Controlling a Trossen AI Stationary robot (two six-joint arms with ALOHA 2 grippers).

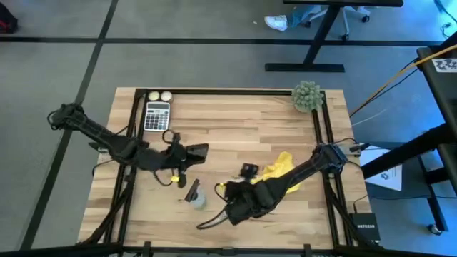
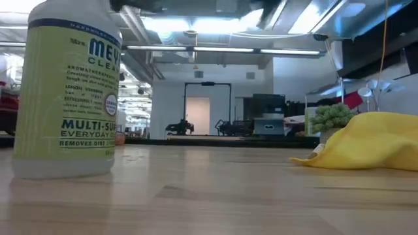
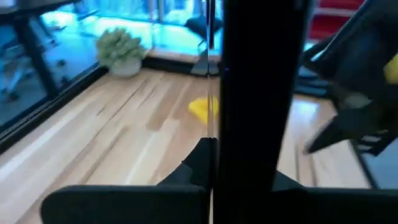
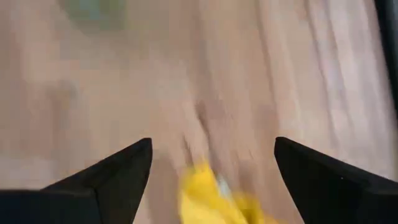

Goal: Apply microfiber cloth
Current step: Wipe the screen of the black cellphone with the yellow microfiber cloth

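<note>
- The microfiber cloth [image 1: 280, 170] lies bunched on the table [image 1: 235, 121] toward its right edge, roughly midway between front and back, and it looks untouched by any finger.
- The right gripper [image 4: 211, 165] has its 2 fingers spread wide over bare wood, with a corner of yellow showing between them, so the grab is set up but not made, by my reading.
- In the high view the right arm reaches in from the right edge, crossing just beside the cloth toward the front middle.
- The left gripper [image 1: 202, 150] sits left of centre; a black bar fills the left wrist view, and I cannot tell whether those fingers pinch it or how they stand.
- The spray bottle [image 2: 65, 88] stands near the front edge, left of the cloth, upright in the low view.
- The dark item at the bottle is its own spray head.
- Score so far: nothing wiped. Still to come, I judge: close on the cloth, carry it to the surface, rub.
- A calculator [image 1: 157, 116] and a potted plant [image 1: 307, 96] keep to the back corners, well apart from the action.
</note>
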